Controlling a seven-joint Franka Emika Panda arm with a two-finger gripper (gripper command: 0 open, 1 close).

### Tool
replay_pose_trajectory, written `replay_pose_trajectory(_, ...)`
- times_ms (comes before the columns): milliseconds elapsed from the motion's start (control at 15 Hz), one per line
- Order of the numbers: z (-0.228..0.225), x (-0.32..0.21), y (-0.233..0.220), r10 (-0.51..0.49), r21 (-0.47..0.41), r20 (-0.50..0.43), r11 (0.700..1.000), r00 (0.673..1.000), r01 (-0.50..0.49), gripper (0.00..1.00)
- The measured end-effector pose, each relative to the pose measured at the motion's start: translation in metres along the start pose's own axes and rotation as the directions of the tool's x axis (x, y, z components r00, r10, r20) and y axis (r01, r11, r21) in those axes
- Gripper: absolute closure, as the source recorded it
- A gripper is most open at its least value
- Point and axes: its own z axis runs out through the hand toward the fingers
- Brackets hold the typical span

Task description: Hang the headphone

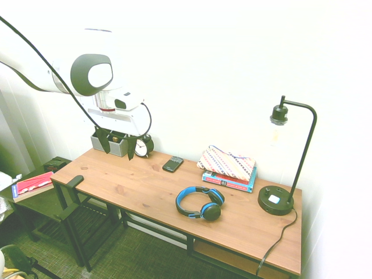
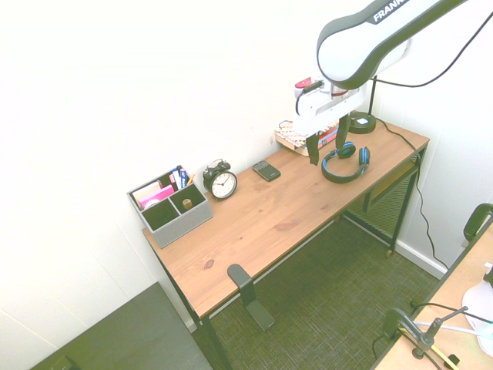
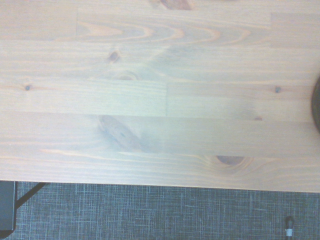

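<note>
Above the counter (image 1: 145, 192) the gripper (image 1: 118, 145) hung with jaws apart and empty; the headphone (image 1: 200, 203) lay at its four o'clock, so I thought it should drop over the blue band.

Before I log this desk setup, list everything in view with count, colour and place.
headphone: one, blue and black, flat on the desk's front middle
desk: one, wooden top, black frame
hook: one, black, at the desk's front edge
phone: one, dark, near the wall
alarm clock: one, black, beside the organiser
organiser: one, grey, at the desk's end
books: small stack under a patterned pouch
lamp: one, black, at the far end
gripper: one, open, above the desk, holding nothing
</note>
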Motion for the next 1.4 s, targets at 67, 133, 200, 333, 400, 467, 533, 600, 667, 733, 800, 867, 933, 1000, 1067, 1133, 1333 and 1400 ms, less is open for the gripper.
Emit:
replay_pose_trajectory(67,0.001,0.000,0.000,0.002,-0.002,0.002,1.000,1.000,-0.002,0.00)
replay_pose_trajectory(133,0.005,0.001,0.000,-0.002,-0.009,0.003,1.000,1.000,0.002,0.00)
replay_pose_trajectory(200,0.012,0.006,0.001,-0.016,-0.014,0.002,1.000,1.000,0.016,0.00)
replay_pose_trajectory(333,0.037,0.028,0.010,-0.090,-0.010,0.004,0.996,0.996,0.090,0.00)
replay_pose_trajectory(400,0.052,0.041,0.015,-0.122,-0.009,-0.010,0.992,0.992,0.122,0.00)
replay_pose_trajectory(467,0.069,0.053,0.021,-0.140,-0.017,-0.021,0.990,0.990,0.140,0.00)
replay_pose_trajectory(533,0.086,0.063,0.025,-0.146,-0.027,-0.031,0.989,0.989,0.145,0.00)
replay_pose_trajectory(600,0.102,0.072,0.028,-0.138,-0.029,-0.035,0.990,0.990,0.137,0.00)
replay_pose_trajectory(667,0.115,0.080,0.031,-0.124,-0.032,-0.031,0.992,0.992,0.123,0.00)
replay_pose_trajectory(733,0.127,0.089,0.033,-0.115,-0.036,-0.030,0.993,0.993,0.114,0.00)
replay_pose_trajectory(800,0.137,0.096,0.034,-0.111,-0.039,-0.038,0.993,0.993,0.110,0.00)
replay_pose_trajectory(867,0.146,0.103,0.036,-0.111,-0.044,-0.046,0.993,0.993,0.109,0.00)
replay_pose_trajectory(933,0.155,0.110,0.039,-0.106,-0.049,-0.050,0.993,0.993,0.104,0.00)
replay_pose_trajectory(1000,0.163,0.115,0.041,-0.101,-0.056,-0.054,0.994,0.993,0.098,0.00)
replay_pose_trajectory(1067,0.171,0.120,0.044,-0.095,-0.062,-0.063,0.994,0.993,0.091,0.00)
replay_pose_trajectory(1133,0.180,0.123,0.047,-0.089,-0.067,-0.069,0.994,0.994,0.084,0.00)
replay_pose_trajectory(1333,0.203,0.126,0.045,-0.086,-0.083,-0.083,0.993,0.993,0.079,1.00)
replay_pose_trajectory(1400,0.208,0.127,0.043,-0.091,-0.090,-0.087,0.992,0.992,0.083,1.00)
